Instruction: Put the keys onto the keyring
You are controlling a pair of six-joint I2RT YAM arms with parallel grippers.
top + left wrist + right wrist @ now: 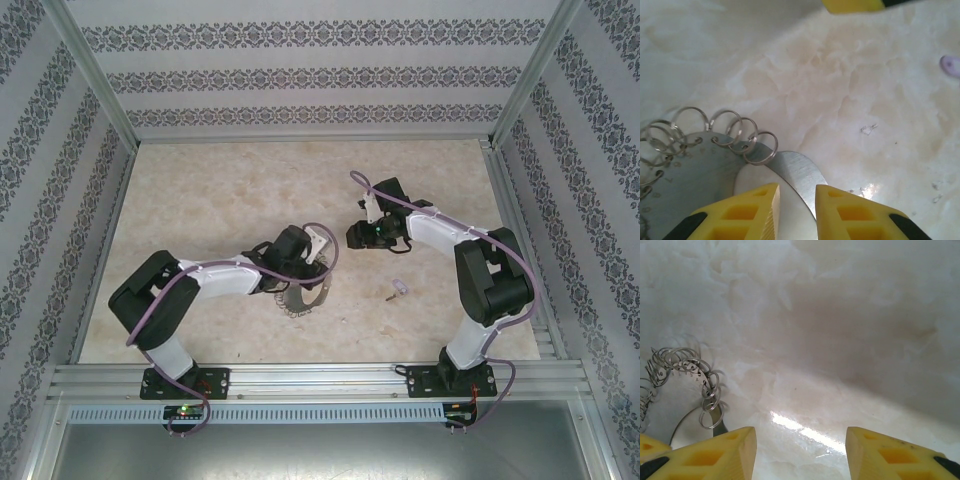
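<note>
a: where's the key point(398, 290) from the grippers?

b: loose on the table point(220, 190), near the front edge and on the right arm's side. the right gripper point(356, 235) is the closer one. from its fingertips the key lies back toward the robot's base and a little to the right, apart from it.

a: which way does it run?

b: on a diagonal in the top view: pale head up and to the right, dark shank down and to the left. it's too small to say more.

a: is the right gripper free?

b: yes. in its wrist view the right gripper point(800, 455) is part open with only bare table between the fingers.

a: and the keyring point(300, 298)?

b: under the left gripper point(305, 268), left of the key and well apart from it. in the left wrist view the left gripper point(797, 210) straddles the flat band of the keyring point(705, 170), fingers close on either side. i can't tell whether they actually pinch it.

a: can you see the key from there?

b: just a lilac sliver of the key point(950, 66) at the right edge.

a: so the next move?

b: my guess is the right arm turns back toward its base, lines its fingers across that diagonal and picks the key up.
</note>
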